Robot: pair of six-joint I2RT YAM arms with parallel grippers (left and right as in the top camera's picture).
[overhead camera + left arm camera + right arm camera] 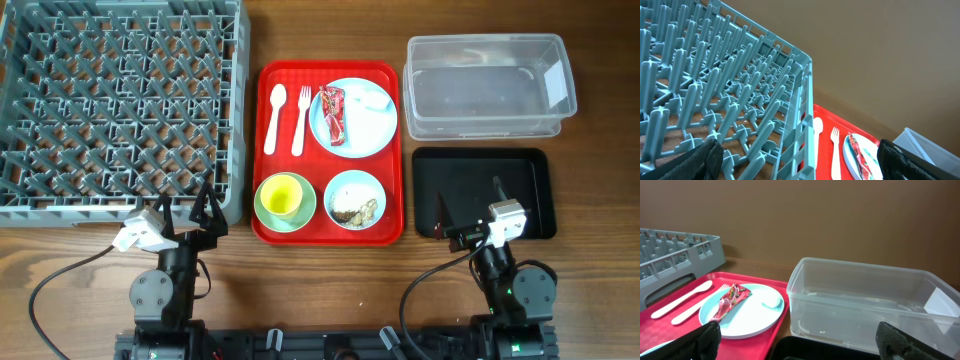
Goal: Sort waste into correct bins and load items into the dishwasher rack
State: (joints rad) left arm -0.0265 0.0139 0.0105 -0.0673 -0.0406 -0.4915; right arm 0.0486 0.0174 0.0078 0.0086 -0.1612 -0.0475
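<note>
The grey dishwasher rack (pixel 120 105) fills the far left and also shows in the left wrist view (pixel 730 100). On the red tray (pixel 265 225) lie a white spoon (pixel 274 118) and fork (pixel 301 120), a light-blue plate (pixel 372 130) with the red wrapper (pixel 334 115) and white napkin (pixel 376 98), a yellow-green cup (pixel 282 195) in a bowl, and a bowl with crumbs (pixel 355 205). The clear tub (pixel 490 85) and black tray (pixel 483 190) are at the right. My left gripper (pixel 190 215) is open at the rack's near corner. My right gripper (pixel 470 205) is open over the black tray's near edge.
The wooden table (pixel 590 200) is bare at the right edge and along the front. In the right wrist view, the plate (pixel 757 312), wrapper (pixel 730 300), napkin (pixel 771 300) and cutlery (pixel 682 300) lie left of the clear tub (pixel 865 305).
</note>
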